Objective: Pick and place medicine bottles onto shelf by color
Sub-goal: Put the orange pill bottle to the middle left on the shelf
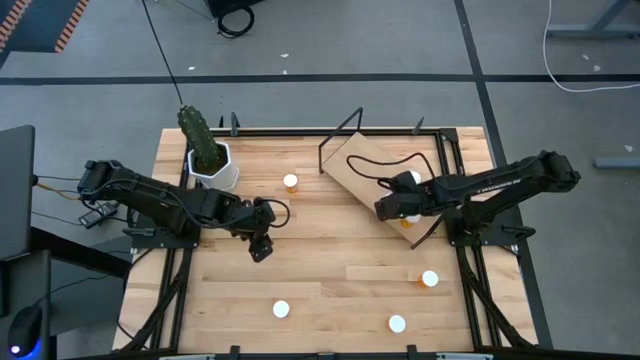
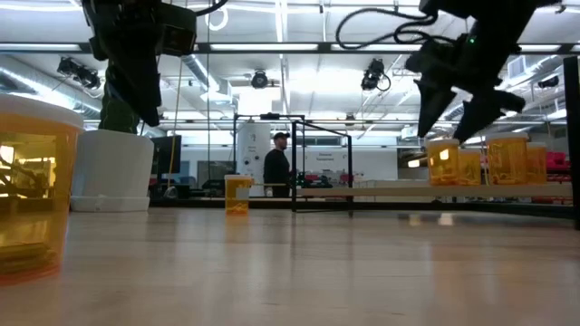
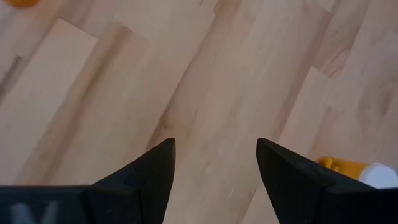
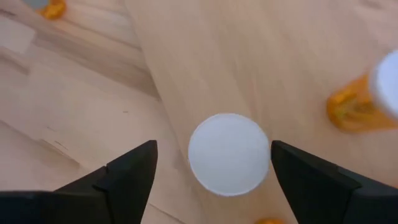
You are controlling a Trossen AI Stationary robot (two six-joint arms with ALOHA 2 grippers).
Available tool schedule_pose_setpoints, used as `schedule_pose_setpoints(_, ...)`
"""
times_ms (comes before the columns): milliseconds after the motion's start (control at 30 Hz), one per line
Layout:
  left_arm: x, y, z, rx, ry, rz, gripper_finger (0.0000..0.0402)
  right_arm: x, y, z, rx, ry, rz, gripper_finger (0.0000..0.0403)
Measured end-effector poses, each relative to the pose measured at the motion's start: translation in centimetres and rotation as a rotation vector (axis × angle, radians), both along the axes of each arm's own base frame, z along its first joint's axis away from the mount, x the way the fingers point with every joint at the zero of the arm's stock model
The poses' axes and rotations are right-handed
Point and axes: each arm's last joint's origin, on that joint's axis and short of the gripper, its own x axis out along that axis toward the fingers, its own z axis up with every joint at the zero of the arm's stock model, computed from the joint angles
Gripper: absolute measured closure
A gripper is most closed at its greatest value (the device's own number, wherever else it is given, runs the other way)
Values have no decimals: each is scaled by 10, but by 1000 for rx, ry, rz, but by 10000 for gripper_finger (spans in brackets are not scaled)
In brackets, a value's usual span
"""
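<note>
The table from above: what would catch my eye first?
Probably the right gripper, open over a white-capped bottle standing on the tilted shelf. Next, the cactus in its white pot at the table's far left corner. The left gripper hangs open over bare wood.
</note>
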Motion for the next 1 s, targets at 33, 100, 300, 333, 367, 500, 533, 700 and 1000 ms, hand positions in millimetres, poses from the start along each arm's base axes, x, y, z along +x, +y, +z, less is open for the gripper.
schedule_pose_setpoints(33, 0, 0, 0, -8, 1, 2, 171, 1, 0, 5, -7, 4, 7, 81)
schedule_pose_setpoints(100, 0, 0, 0, -24, 3, 15, 171, 2, 0, 15, -24, 5, 10, 81)
schedule_pose_setpoints(300, 0, -1, 0, -57, 6, 37, 171, -5, 0, 44, -20, 81, 13, 81)
schedule_pose_setpoints(333, 0, -1, 0, -67, 7, 47, 171, -6, 1, 48, -15, 91, 19, 81)
schedule_pose_setpoints(367, 0, -1, 0, -77, 8, 53, 171, -7, 2, 52, -10, 96, 25, 81)
schedule_pose_setpoints(500, 1, -4, 1, -137, 3, 67, 171, -3, 7, 68, 1, 36, 50, 81)
schedule_pose_setpoints(533, 1, -6, 1, -151, 1, 60, 171, -2, 9, 72, 4, 10, 58, 81)
schedule_pose_setpoints(700, 1, -24, 4, -213, -29, -36, 171, 6, 18, 85, 5, -91, 127, 81)
schedule_pose_setpoints(1000, 6, -56, 17, -299, -215, -191, 171, 7, 45, 88, 40, -154, 273, 81)
